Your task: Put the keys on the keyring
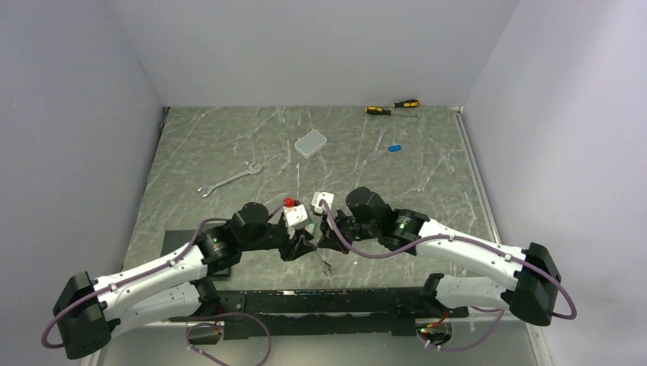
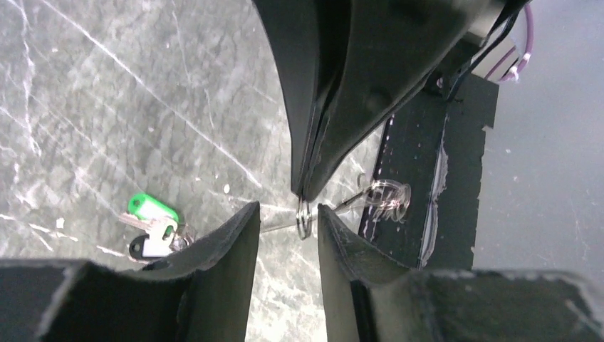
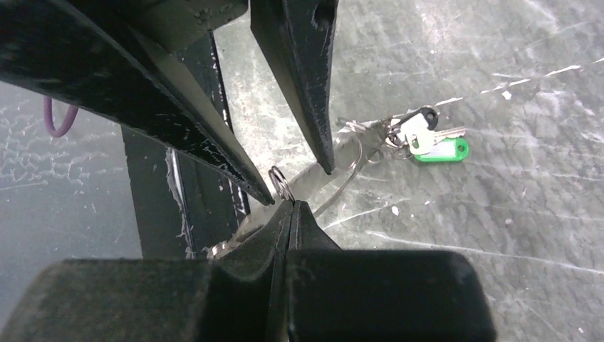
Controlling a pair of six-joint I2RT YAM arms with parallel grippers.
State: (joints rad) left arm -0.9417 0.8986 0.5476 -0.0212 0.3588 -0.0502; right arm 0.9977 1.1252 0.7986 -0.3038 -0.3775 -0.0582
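Right now, your right gripper (image 3: 292, 205) is clenched on a small metal ring (image 3: 280, 184), pinching it at the very fingertips so that it stands upright above the surface. Your left gripper (image 2: 285, 214) faces it tip to tip with its two fingers apart. The ring sits in the gap between them, nearer one finger, and neither finger visibly presses on it. Both grippers meet over the middle of the marbled table (image 1: 229, 137), near its near edge.

The keyring (image 2: 387, 194) hangs in the air under the two grippers. It is a thin strand with a tangle of silvery loops. One end reaches toward the black strip (image 2: 441, 164) along the near edge, and the other runs toward the keys. Whether the small ring is threaded on it, you cannot tell from these views.

You can count three coloured key heads. Two lie bunched together at the keyring's far end, just beside your left fingers: a green key (image 2: 152, 208) and a black key (image 3: 427, 115), with a pale piece between them. The third, a blue key (image 1: 394, 148), lies alone toward the far right corner, well apart from the grippers.

Two silver wrenches are on the table. The larger wrench (image 1: 229, 180) is left of centre, and the smaller wrench (image 1: 379, 143) is just beside the blue key. Two yellow-and-black screwdrivers (image 1: 391, 107) lie side by side at the far edge. One grey box (image 1: 310, 142) sits between the two wrenches.
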